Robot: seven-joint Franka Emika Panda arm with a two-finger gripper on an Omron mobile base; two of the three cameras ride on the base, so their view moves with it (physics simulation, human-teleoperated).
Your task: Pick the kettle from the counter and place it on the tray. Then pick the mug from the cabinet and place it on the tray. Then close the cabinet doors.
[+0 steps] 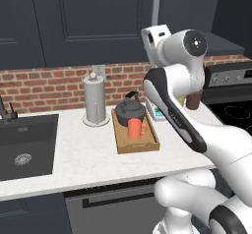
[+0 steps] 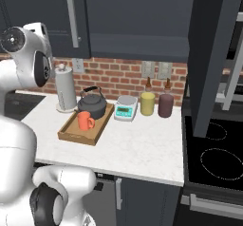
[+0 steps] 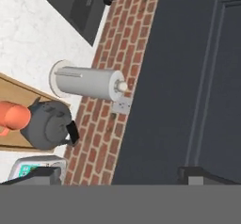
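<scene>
A: From the left base view, where do the task's things stand?
B: The kettle (image 1: 130, 111) and the mug (image 1: 136, 128) both sit on the tray (image 1: 139, 145), kettle at the back, mug in front of it. The tray lies on the counter (image 1: 88, 149), with the paper-towel roll (image 1: 95, 99) just to its left and the sink (image 1: 25, 144) further left. The arm's white forearm passes to the right of the tray and partly hides the scale (image 1: 157, 112) and the maroon cup (image 1: 194, 100).

A: And the right base view?
B: Same arrangement: kettle (image 2: 92, 105) behind mug (image 2: 85, 120) on the tray (image 2: 71, 131). Right of the tray stand the scale (image 2: 125, 108), the yellow-green cup (image 2: 147, 103) and the maroon cup (image 2: 165, 105). One cabinet door (image 2: 211, 54) hangs open over the stove (image 2: 213, 158) and blocks what lies behind it. Another door with a silver bar handle (image 2: 72, 16) looks flush with the cabinet front.

A: The hand view?
B: It is rolled sideways. The gripper (image 3: 120, 175) has its tips wide apart with nothing between them, facing a dark door panel (image 3: 188, 77) and the brick wall (image 3: 108, 100). The roll (image 3: 89, 83), kettle (image 3: 47, 125), mug (image 3: 14, 116) and a corner of the scale (image 3: 33, 168) show at the left.
</scene>
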